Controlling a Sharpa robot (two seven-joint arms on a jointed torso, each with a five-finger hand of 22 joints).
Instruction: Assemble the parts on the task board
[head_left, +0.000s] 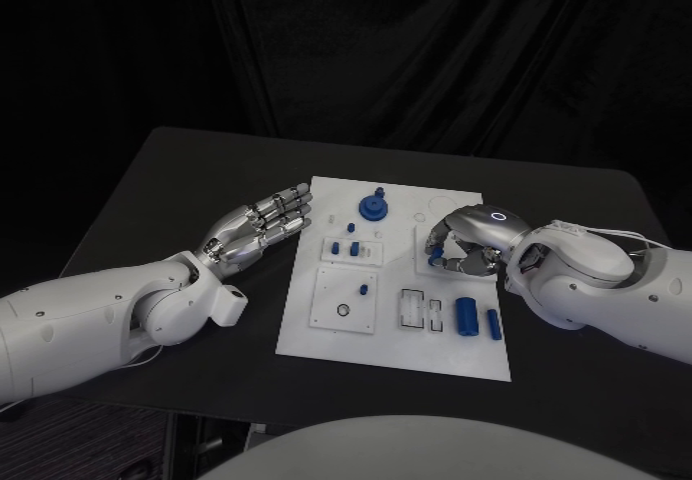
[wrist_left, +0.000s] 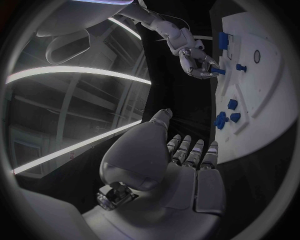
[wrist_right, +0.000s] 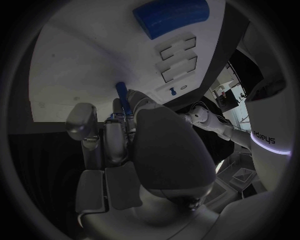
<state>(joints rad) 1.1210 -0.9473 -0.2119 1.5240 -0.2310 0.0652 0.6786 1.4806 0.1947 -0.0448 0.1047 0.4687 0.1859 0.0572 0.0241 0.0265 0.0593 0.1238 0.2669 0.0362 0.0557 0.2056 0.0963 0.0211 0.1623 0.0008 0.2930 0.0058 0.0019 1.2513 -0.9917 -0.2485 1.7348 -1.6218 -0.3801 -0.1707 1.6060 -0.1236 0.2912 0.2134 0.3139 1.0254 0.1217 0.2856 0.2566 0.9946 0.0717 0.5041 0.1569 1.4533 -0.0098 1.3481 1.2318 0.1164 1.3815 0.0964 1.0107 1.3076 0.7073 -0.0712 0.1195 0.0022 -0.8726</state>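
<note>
Right hand: we are seeing it curling over the right side of the task board, pinching a small blue peg in its fingertips, the peg's tip pointing at the white surface. Left hand: we are seeing it holding nothing, fingers straight and together, hovering over the black bench just beside the board's left edge. Nearer on the board we are noting a blue cylinder and a slimmer blue pin lying side by side; farther back, a blue gear is sitting.
</note>
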